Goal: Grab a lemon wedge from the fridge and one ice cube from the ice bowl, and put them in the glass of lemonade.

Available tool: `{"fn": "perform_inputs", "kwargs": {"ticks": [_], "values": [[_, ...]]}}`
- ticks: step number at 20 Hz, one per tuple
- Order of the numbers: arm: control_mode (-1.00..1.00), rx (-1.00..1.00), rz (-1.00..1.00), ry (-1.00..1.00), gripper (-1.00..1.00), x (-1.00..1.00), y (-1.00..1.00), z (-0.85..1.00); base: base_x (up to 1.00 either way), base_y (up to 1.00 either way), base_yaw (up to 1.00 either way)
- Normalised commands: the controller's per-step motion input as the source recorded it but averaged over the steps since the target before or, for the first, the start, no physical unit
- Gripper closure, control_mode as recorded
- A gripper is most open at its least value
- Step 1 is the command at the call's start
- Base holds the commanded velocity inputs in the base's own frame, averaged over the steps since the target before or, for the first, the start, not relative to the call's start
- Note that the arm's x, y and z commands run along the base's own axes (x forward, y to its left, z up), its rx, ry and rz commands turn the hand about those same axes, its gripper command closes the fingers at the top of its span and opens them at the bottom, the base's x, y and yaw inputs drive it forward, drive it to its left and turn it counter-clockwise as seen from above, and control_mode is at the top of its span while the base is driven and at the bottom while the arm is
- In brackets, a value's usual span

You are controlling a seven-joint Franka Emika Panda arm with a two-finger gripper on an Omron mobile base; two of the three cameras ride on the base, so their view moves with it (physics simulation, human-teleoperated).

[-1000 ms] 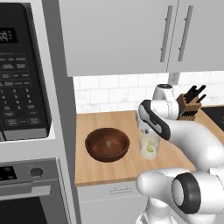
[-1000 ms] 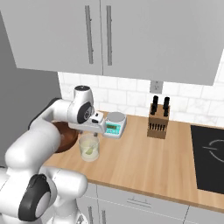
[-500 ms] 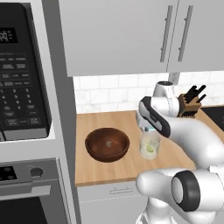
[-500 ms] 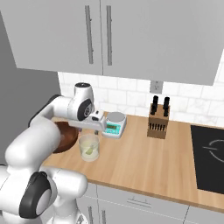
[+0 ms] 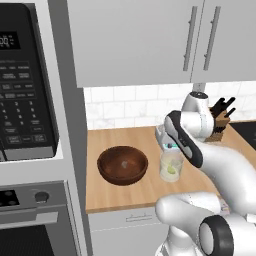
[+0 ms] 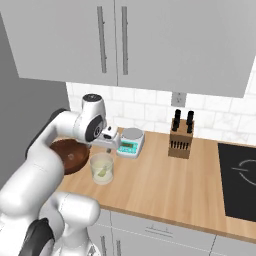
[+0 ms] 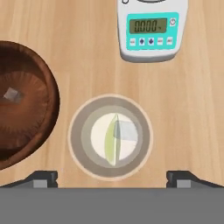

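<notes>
The main risk, as I judge it, is the wrist clipping the glass (image 7: pixel 110 136) on the way up, tipping it toward the bowl (image 7: pixel 22 103) just left of it. Left of the glass, the bowl is dark brown wood with one pale ice cube (image 7: pixel 13 95) left inside. The glass stands upright on the tabletop (image 7: pixel 78 43), holding the wedge (image 7: pixel 111 140) and an ice cube (image 7: pixel 127 131). The fingers (image 7: pixel 111 178) hang spread and empty above it. Beyond the glass sits a scale (image 7: pixel 151 28).
</notes>
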Motion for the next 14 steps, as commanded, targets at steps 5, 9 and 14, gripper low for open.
{"fn": "perform_inputs", "kwargs": {"ticks": [5, 9, 14], "values": [[-1.0, 0.08, 0.0, -0.14, -1.0, -0.28, 0.0, 0.31, 0.0, 0.0, 0.0], [-1.0, 0.16, 0.01, -0.12, -1.0, -0.78, 0.0, 0.63, 0.0, 0.0, 0.0], [-1.0, 0.14, 0.07, -0.13, -1.0, -0.72, 0.04, 0.88, 0.0, 0.0, 0.0]]}}
